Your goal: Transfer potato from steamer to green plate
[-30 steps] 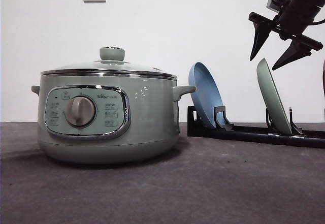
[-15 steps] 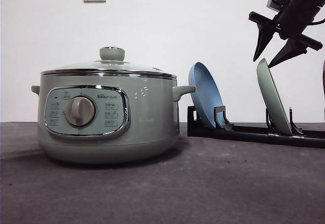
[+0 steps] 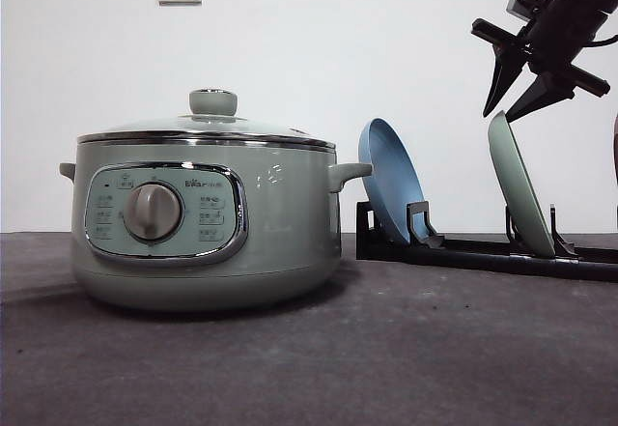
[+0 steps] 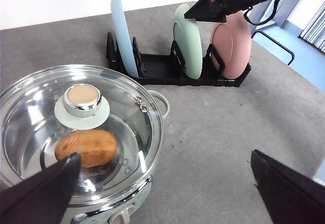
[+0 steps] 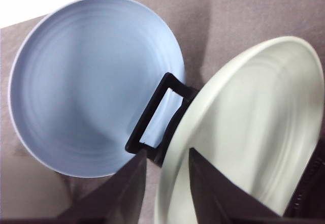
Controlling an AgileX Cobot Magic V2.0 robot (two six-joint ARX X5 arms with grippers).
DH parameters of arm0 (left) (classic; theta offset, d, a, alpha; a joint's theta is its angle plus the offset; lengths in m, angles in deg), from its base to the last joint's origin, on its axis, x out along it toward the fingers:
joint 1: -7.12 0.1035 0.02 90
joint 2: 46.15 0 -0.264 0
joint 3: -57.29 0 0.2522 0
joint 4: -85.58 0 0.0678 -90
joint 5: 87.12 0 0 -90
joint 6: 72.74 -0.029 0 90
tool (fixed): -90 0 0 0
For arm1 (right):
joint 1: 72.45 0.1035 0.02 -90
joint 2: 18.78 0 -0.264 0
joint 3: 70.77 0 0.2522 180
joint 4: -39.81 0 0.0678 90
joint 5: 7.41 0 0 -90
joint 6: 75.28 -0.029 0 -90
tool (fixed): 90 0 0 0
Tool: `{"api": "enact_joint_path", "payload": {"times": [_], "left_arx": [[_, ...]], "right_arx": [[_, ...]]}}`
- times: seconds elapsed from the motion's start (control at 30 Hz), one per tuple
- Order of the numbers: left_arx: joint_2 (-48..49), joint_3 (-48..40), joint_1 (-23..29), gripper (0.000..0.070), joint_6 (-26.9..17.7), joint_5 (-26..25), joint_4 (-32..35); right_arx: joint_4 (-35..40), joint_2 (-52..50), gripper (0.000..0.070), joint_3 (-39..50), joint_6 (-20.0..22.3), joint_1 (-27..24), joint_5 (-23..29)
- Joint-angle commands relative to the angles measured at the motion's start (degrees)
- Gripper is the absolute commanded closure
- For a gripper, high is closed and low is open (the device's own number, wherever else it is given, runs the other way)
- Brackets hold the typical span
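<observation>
Sage-green steamer (image 3: 206, 221) lidded at left on the desk (image 3: 386, 349), potato (image 4: 86, 147) inside, right gripper (image 3: 506, 100) narrowly parted over green plate's (image 3: 519, 186) rim at upper right, left gripper (image 4: 162, 193) wide apart.

Dark grey table (image 3: 406, 358) carrying the lidded sage-green steamer (image 3: 203, 218) at left, black dish rack (image 3: 483, 250) sitting at right rear, holding its plates on edge

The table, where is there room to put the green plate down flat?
The widest bare stretch of table lies right of the steamer and in front of the black rack, running toward the front edge. The rack itself is crowded: the blue plate, green plate and pink plate stand on edge there, with the right end effector at the green plate's rim.
</observation>
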Motion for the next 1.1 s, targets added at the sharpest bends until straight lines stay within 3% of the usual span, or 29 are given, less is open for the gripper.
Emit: {"api": "enact_joint_path", "payload": {"times": [0.0, 0.2, 0.47, 0.73, 0.93, 1.07], "left_arx": [[-0.5, 1.2, -0.3, 0.0000, -1.1, -0.5, 0.6], [-0.5, 1.2, -0.3, 0.0000, -1.1, -0.5, 0.3], [-0.4, 1.2, -0.3, 0.0000, -1.3, -0.5, -1.4], [-0.3, 1.2, -0.3, 0.0000, -1.3, -0.5, -1.6], [-0.3, 1.2, -0.3, 0.0000, -1.3, -0.5, -1.9], [-0.3, 1.2, -0.3, 0.0000, -1.3, -0.5, -2.4]], "right_arx": [[0.5, 1.8, 0.0563, -1.6, -1.2, 0.0, -0.8], [0.5, 2.3, 0.0700, -1.6, -1.2, 0.0, -1.0], [0.8, 0.7, 0.0700, -1.9, -3.5, -0.6, -2.3], [1.3, -7.6, 0.0700, -3.0, -4.7, -0.6, -10.6], [-1.1, -17.2, 0.0700, -3.0, -0.5, -0.1, -17.0], [-8.5, -24.0, 0.0700, -3.0, 7.8, 1.4, -16.5]]}}
